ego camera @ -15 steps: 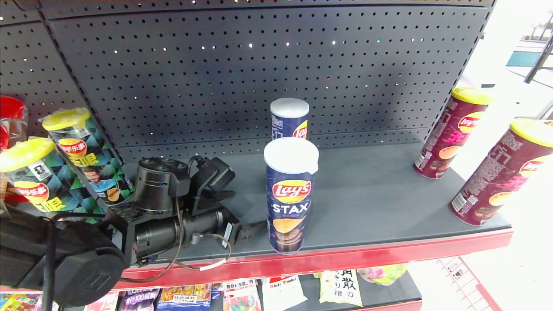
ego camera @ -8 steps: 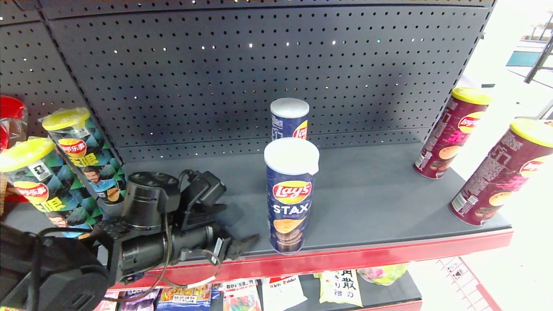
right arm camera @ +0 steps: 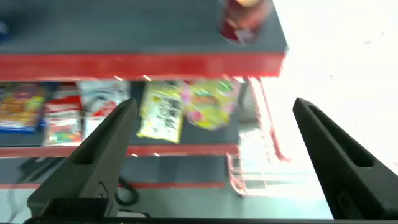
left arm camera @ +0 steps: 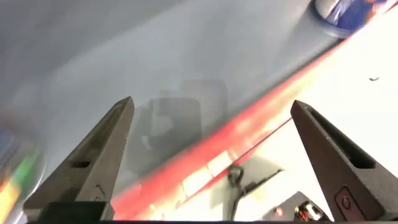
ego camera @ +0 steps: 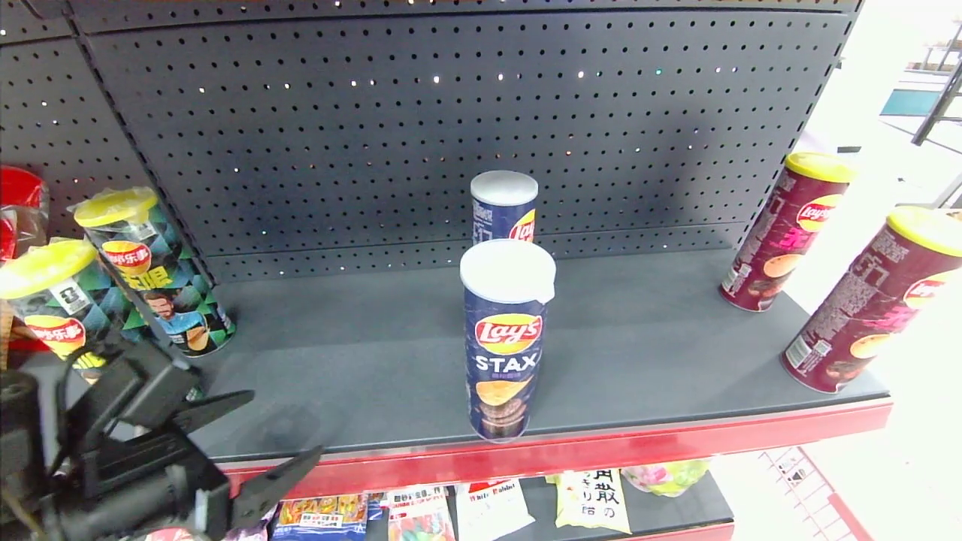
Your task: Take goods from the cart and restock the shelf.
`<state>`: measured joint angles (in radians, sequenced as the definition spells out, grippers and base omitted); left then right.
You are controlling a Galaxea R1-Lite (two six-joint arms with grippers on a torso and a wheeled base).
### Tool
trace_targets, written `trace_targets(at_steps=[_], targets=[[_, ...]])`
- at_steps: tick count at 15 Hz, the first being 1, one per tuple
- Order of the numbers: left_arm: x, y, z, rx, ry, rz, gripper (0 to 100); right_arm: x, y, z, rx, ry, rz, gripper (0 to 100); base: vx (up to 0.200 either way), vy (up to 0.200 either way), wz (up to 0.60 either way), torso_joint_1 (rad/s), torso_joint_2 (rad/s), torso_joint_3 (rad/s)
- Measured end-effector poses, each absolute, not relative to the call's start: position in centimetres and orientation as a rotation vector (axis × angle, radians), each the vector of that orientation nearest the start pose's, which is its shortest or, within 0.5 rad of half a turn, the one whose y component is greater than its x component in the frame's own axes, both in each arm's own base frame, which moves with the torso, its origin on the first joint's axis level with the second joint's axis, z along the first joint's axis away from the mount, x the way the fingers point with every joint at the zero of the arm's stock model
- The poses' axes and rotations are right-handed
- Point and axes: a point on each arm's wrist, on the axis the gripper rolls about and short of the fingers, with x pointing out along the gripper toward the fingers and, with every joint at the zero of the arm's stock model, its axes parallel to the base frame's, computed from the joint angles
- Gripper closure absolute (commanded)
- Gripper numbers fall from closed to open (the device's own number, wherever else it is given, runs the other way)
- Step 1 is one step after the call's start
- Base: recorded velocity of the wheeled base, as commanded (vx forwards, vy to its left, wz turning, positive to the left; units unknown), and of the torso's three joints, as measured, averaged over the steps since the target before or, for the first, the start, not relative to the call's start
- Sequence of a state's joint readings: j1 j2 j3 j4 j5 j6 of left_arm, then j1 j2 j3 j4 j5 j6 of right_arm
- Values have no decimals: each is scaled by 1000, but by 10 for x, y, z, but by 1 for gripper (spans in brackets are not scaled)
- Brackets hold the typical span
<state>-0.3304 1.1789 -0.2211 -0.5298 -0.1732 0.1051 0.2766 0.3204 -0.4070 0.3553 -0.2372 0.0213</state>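
Note:
Two blue chip cans with white lids stand mid-shelf, one at the front [ego camera: 505, 338] and one behind it [ego camera: 502, 207] by the pegboard. My left gripper [ego camera: 285, 421] hovers at the shelf's front-left edge, well left of the front can, open and holding nothing. In the left wrist view the left gripper [left arm camera: 211, 102] spans the grey shelf and its red lip, with a blue can's base [left arm camera: 342, 9] far off. My right gripper [right arm camera: 214, 102] is open and empty, below and in front of the shelf's red edge [right arm camera: 143, 65].
Two maroon cans [ego camera: 782, 233] [ego camera: 872, 300] stand at the shelf's right end. Two teal cans with yellow lids [ego camera: 154, 270] [ego camera: 52, 308] stand at the left. Bare grey shelf [ego camera: 361, 361] lies between the groups. Snack bags [right arm camera: 165, 109] sit on the lower shelf.
My left arm has pulled back from beside the front blue can, left and out off the shelf's front edge, staying open. The cans have not moved.

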Motion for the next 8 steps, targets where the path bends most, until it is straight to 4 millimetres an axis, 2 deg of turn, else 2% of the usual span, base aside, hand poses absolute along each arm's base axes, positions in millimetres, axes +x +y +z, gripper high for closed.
trace_targets(at_steps=[3,5,6,8], targets=[[67,-19,136,94,543,-390,0,-34,-10,146,-86,281,-96,0,0,0,0,0,0,0],[23,-6,133,56,600,-278,0,-40,-8,136,-119,284,-167,0,0,0,0,0,0,0],[2,-2,130,43,581,-211,0,-42,-6,132,-128,282,-201,0,0,0,0,0,0,0],[-26,2,120,20,500,-105,0,-43,-3,121,-134,298,-256,0,0,0,0,0,0,0]])
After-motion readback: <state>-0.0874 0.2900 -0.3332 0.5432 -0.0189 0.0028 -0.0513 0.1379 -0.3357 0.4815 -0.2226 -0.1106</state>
